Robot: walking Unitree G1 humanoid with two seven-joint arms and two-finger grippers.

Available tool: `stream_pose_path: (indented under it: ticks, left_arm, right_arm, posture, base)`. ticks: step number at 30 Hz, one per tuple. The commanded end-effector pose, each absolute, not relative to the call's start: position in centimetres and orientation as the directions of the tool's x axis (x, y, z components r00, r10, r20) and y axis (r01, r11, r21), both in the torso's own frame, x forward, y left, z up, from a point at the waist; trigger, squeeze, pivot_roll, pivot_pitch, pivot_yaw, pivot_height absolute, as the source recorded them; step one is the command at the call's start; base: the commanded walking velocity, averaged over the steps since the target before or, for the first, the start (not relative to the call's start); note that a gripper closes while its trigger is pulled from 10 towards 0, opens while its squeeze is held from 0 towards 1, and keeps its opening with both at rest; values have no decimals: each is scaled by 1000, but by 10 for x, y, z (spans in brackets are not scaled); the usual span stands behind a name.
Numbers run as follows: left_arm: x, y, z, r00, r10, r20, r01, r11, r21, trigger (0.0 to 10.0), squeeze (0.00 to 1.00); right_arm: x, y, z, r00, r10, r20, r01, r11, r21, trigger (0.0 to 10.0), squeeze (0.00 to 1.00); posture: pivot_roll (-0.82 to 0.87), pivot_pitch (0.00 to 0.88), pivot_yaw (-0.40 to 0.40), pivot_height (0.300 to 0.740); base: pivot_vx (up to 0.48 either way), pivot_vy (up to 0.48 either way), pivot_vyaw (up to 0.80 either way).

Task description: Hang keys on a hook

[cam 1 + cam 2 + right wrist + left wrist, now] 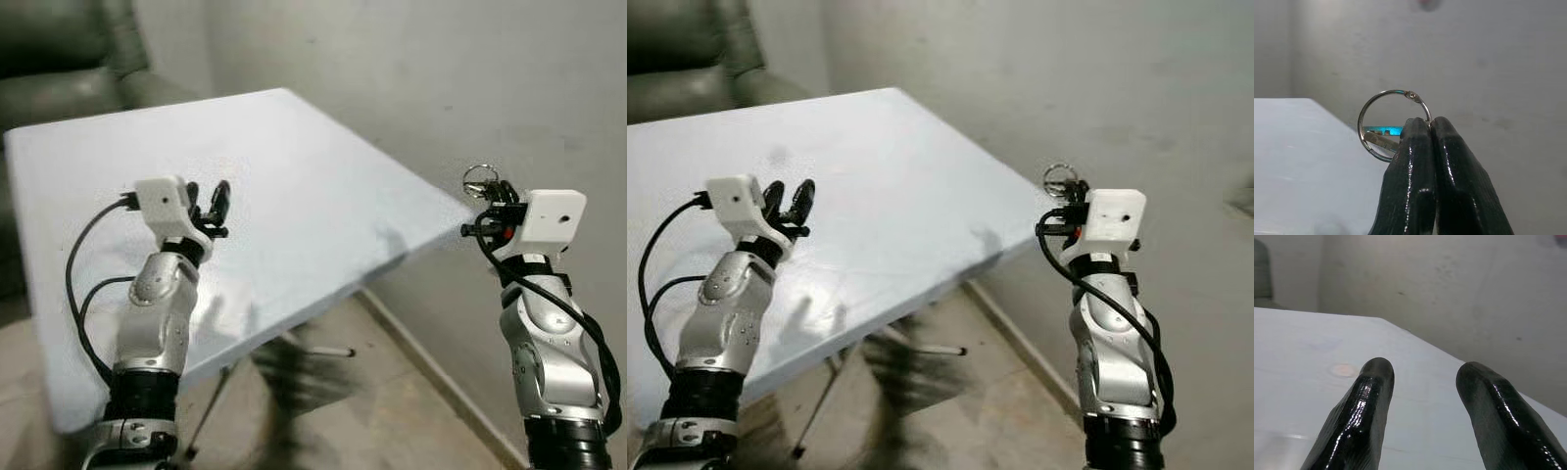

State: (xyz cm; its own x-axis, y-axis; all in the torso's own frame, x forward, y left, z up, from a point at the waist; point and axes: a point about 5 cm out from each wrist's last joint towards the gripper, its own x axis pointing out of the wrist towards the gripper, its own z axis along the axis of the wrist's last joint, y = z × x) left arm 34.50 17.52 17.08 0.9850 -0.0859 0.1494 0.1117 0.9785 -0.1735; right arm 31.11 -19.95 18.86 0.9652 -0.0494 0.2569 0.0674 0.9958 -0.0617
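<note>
My right gripper (490, 201) is raised beside the right corner of the white table (294, 176) and is shut on the keys (1388, 132), a silver ring with a couple of keys on it. The key ring (479, 180) stands up above the fingertips, in front of the grey wall. Over the table's near left part, my left gripper (209, 201) is held up open with nothing between its fingers (1364, 406). A small dark round mark (1426, 4) sits high on the wall in the right wrist view; what it is cannot be made out.
A dark armchair (59, 59) stands behind the table at the far left. The grey wall (441, 88) runs along the right, close to the table's corner. Folding table legs (323, 348) and tiled floor (392, 411) lie below between my arms.
</note>
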Motion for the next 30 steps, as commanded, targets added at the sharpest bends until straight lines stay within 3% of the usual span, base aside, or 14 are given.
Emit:
stream_pose_path:
  ticks: [1, 30]
  left_arm:
    - [346, 175, 178, 980, -89, 176, 118, 980, -163, 10000, 0]
    - [350, 165, 177, 976, -133, 173, 158, 978, -139, 10000, 0]
  right_arm:
    - [312, -200, 194, 960, -52, 274, 73, 995, -69, 10000, 0]
    - [309, -203, 194, 960, -52, 274, 80, 993, -92, 10000, 0]
  posture:
    - [-127, 0, -45, 724]
    - [-149, 0, -41, 724]
  base:
    - [0, 0, -750]
    - [0, 0, -750]
